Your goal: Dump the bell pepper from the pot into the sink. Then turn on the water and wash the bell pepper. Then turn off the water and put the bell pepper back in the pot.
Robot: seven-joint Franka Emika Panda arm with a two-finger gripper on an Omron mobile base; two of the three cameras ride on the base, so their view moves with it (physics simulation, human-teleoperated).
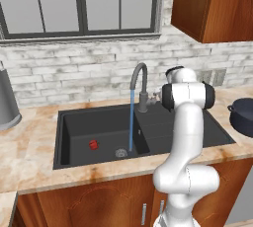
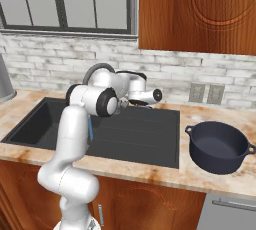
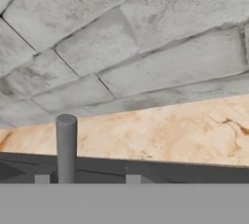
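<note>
Water (image 1: 132, 120) running from the faucet (image 1: 140, 85) into the sink (image 1: 74, 132), bell pepper (image 1: 93, 145) lying near the drain, pot (image 2: 218, 147) sitting at the worktop's right end, claw's state impossible to tell.

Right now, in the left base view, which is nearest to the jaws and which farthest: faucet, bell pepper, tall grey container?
1. Grey curved gooseneck faucet, right beside them.
2. Small red bell pepper, left, in the black sink.
3. Tall grey metal container, far left.

Even, bright, diffuse rendered light with no glare; the sink (image 1: 69, 137) basin shows only faint shading along its walls. The hand view looks soft, perhaps slightly blurred, at its brick wall (image 3: 121, 47).
</note>
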